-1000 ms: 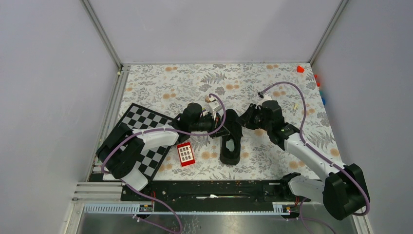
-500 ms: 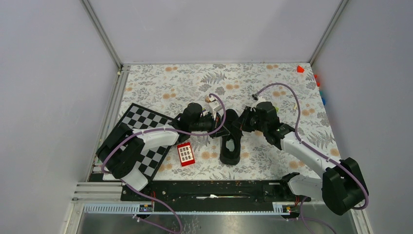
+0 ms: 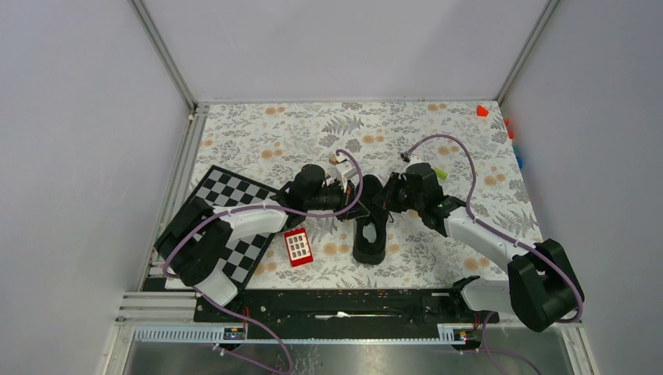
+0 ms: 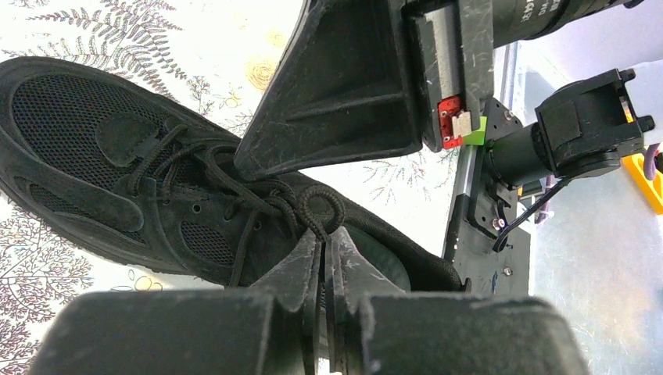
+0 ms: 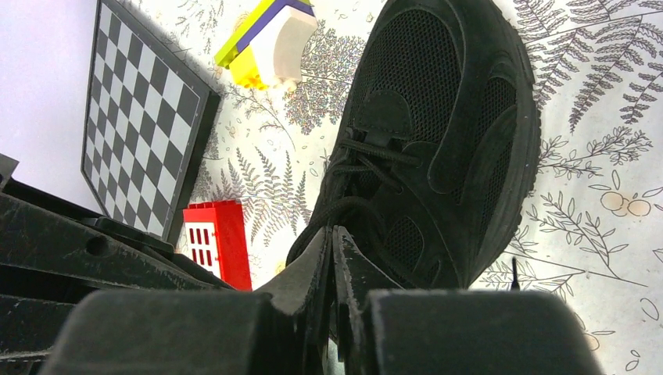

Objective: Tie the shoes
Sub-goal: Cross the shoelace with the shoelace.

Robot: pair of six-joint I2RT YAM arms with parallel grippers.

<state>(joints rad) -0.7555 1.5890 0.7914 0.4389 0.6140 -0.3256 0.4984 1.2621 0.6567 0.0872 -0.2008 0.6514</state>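
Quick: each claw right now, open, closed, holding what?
Left claw: closed, apparently pinching a thin black lace of the black mesh sneaker.
Right claw: closed at the sneaker; grip on a lace cannot be told.

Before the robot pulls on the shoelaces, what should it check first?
1. Left fingers closed together: ok.
2. Lace loop really pinched in the left fingers: cannot tell; it runs right up to their tips.
3. Right fingers closed at the laces: ok, though no lace shows between them.
4. Shoe upright, sole down: ok.
5. Bow finished: not ok; no tied bow shows, only a loose loop.
6. Red block apart from the shoe: ok; it lies on the left arm's side.
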